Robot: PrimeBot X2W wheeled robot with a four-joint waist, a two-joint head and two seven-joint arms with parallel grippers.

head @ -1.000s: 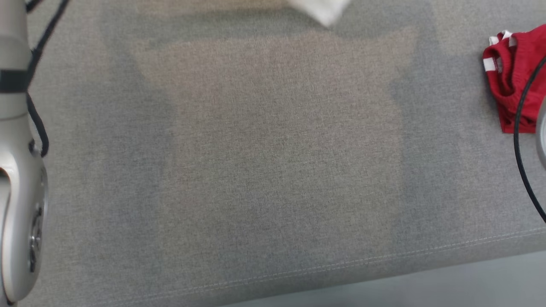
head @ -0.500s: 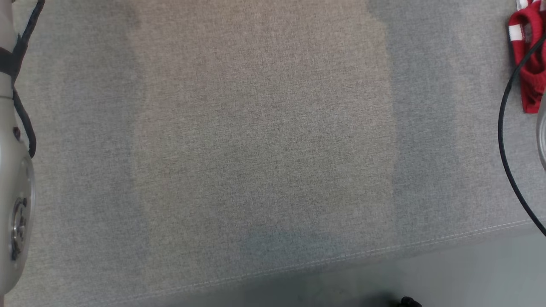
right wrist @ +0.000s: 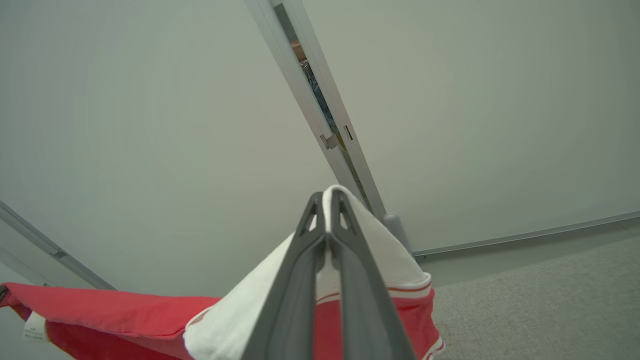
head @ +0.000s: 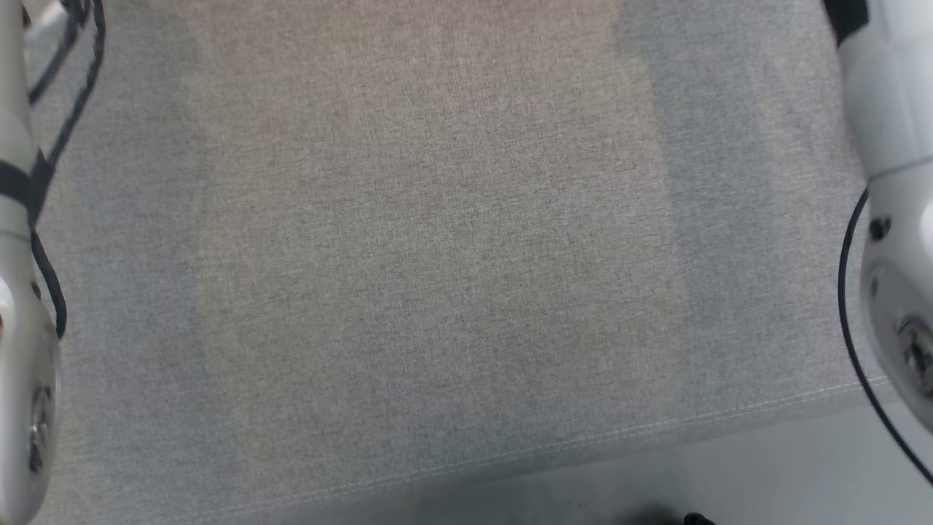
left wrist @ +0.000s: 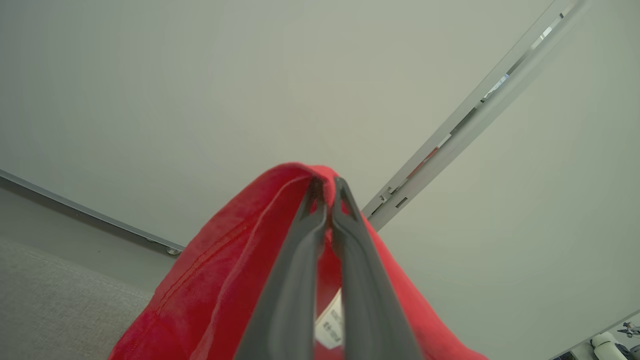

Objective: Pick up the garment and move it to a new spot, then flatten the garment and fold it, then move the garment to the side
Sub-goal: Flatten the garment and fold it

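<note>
One grey woven surface (head: 437,255) | pale wall (left wrist: 200,75) | red garment (left wrist: 210,280)

My long dark fingers (left wrist: 290,290) looked matt, smooth plastic; red garment (left wrist: 210,280) was soft cloth; grey flat surface (head: 437,255), coarse weave.

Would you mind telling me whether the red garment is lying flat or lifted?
Lifted: left gripper and right gripper each pinch the garment, which drapes down from them.
</note>
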